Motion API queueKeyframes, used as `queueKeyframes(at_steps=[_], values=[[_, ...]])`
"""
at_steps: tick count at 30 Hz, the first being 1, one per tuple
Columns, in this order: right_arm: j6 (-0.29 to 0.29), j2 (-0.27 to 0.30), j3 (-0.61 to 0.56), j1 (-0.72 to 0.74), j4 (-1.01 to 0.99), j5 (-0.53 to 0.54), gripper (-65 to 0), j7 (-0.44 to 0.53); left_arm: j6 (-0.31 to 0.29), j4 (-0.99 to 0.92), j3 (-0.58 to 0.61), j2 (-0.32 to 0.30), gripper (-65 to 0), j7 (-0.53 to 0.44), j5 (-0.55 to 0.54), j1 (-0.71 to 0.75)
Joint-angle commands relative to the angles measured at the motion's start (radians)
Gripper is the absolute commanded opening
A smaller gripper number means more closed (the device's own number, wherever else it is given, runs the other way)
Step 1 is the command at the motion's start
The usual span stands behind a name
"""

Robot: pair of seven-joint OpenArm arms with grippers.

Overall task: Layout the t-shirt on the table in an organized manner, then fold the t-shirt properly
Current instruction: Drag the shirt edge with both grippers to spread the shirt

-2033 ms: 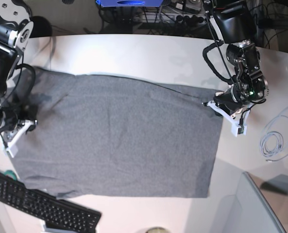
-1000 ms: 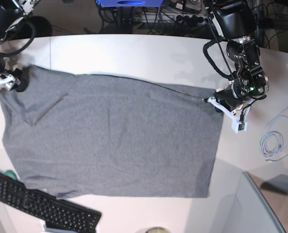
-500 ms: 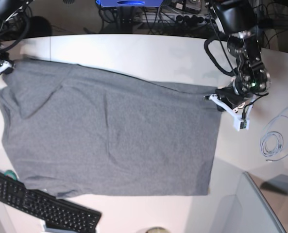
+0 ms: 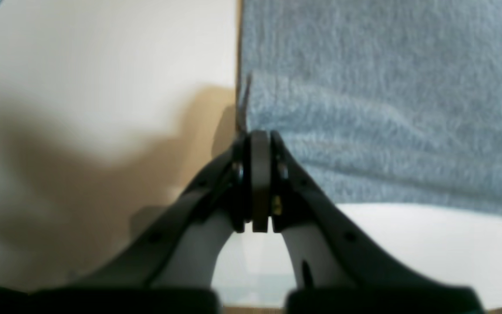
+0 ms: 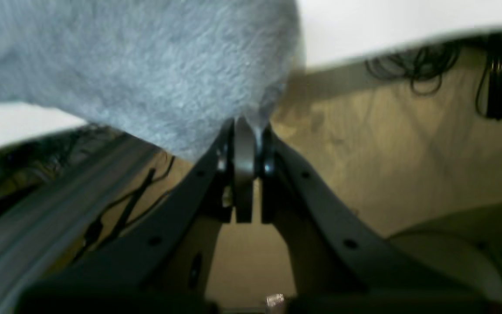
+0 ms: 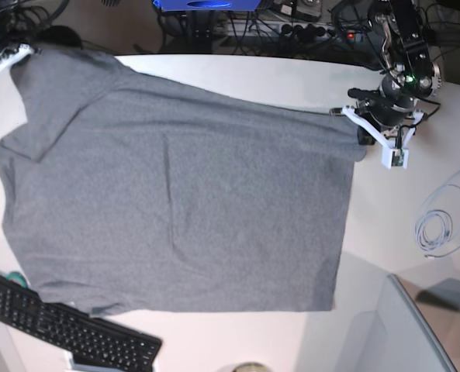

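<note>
The grey t-shirt (image 6: 175,194) lies spread over the white table (image 6: 237,77), its far edge drawn taut between both grippers. My left gripper (image 6: 351,116) at the right of the base view is shut on the shirt's far right corner; in the left wrist view the closed left gripper (image 4: 253,135) pinches the t-shirt (image 4: 386,96) at its edge. My right gripper (image 6: 22,54) at the top left is shut on the far left corner. In the right wrist view the t-shirt (image 5: 146,65) hangs from the closed right gripper (image 5: 244,124), past the table's edge.
A black keyboard (image 6: 67,329) lies at the front left, touching the shirt's near hem. A coiled white cable (image 6: 435,229) rests at the right. A grey bin (image 6: 404,333) stands at the front right. Cables and a blue object (image 6: 206,5) sit behind the table.
Both grippers have moved toward the table's back edge, dragging the shirt's far edge with them. The right gripper went from the left side to the far left corner.
</note>
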Motion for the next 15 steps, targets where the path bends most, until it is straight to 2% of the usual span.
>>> queueKeyframes(at_steps=[1,7,15], values=[[0.001,0.006,0.007,-0.01,0.017,0.006,-64.5,0.008,0.007,0.012,-0.001,-0.007,-65.0,-0.021,-0.003,0.007],[0.001,0.004,0.012,-0.054,0.018,0.006,-64.5,0.008,0.007,0.009,-0.001,-0.007,-65.0,-0.024,-0.003,0.05],[0.001,-0.002,0.118,-0.071,0.018,0.006,-64.5,0.011,0.007,0.018,0.045,-0.011,-65.0,-0.024,0.005,0.11]])
